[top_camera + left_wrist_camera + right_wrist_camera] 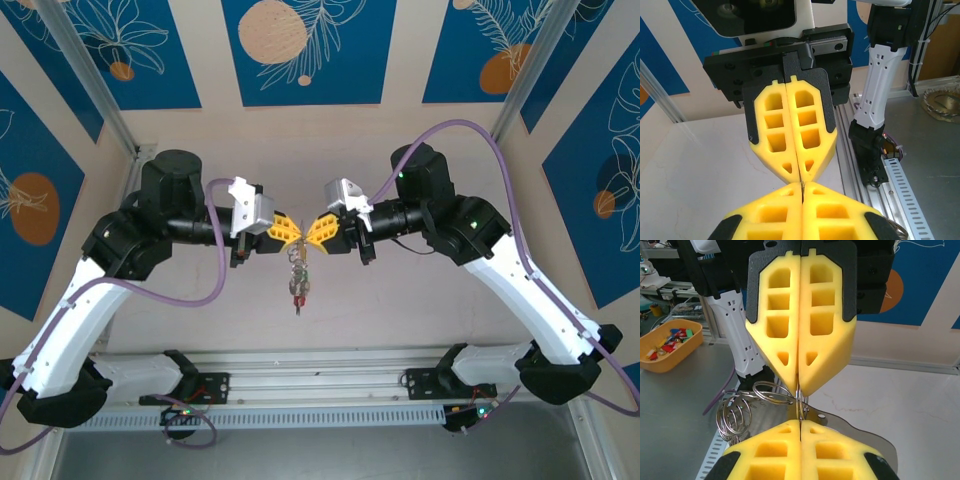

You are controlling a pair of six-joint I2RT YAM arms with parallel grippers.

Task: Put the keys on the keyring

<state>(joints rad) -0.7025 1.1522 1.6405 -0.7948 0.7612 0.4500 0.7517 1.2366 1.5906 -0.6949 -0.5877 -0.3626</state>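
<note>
My two grippers meet tip to tip above the middle of the table, the left gripper (289, 232) from the left and the right gripper (316, 232) from the right. Both are shut on the keyring (800, 399), a thin silvery loop seen edge-on between the two sets of yellow pads. A chain of several smaller wire rings (734, 415) hangs off it. In the top view the keys (298, 285) dangle below the tips, with a red tag at the lowest point. In the left wrist view my left gripper (802, 186) touches the right gripper (799, 177), the ring a dark sliver between them.
An orange bin (687, 347) with coloured tags stands on the grey bench behind the arm bases. A round metal dish (942, 102) lies on that bench too. The aluminium base rail (320, 385) runs along the near edge. A flat grey metal piece (860, 437) hangs under the ring.
</note>
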